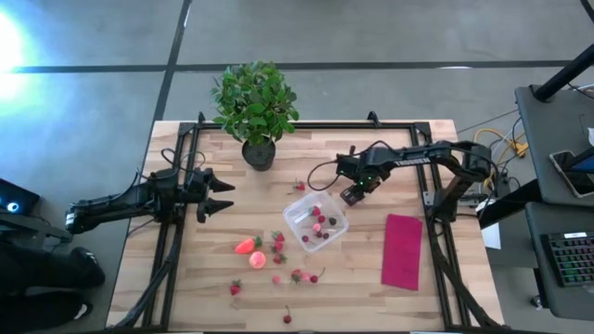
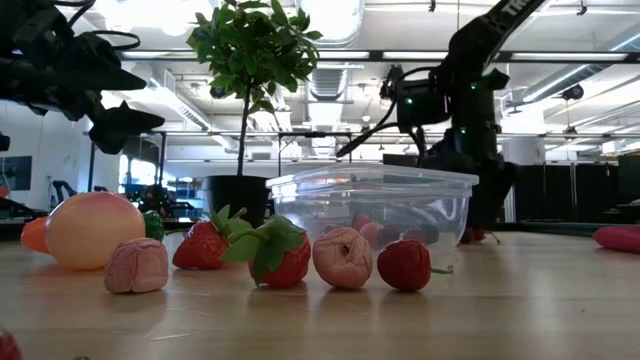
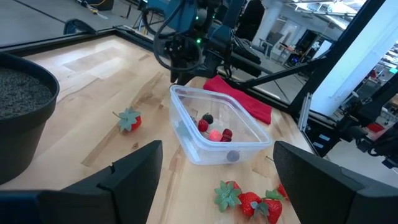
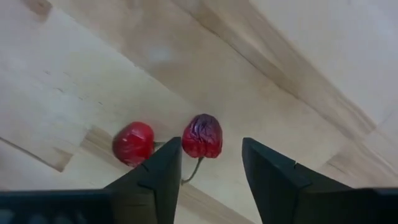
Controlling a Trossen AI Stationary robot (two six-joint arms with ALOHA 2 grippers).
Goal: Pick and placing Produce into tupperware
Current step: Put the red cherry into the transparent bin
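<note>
The clear tupperware (image 1: 316, 223) stands mid-table with several red berries inside. My right gripper (image 1: 354, 194) points down just off its far right corner, low over the wood. In the right wrist view its open fingers (image 4: 163, 171) stand on either side of a dark red cherry (image 4: 202, 135). A stem joins that cherry to a brighter one (image 4: 133, 143), and both lie on the table. A gap shows between the dark cherry and one finger. More produce lies nearer: a strawberry (image 1: 247, 246), a pink-orange fruit (image 1: 257, 260) and loose berries (image 1: 299, 276). My left gripper (image 1: 221, 196) waits open at the left.
A potted green plant (image 1: 255, 107) stands at the table's far edge, with one strawberry (image 1: 299, 186) between it and the tupperware. A magenta cloth (image 1: 402, 250) lies flat at the right. Black frame rails (image 1: 306, 125) run around the table's edges.
</note>
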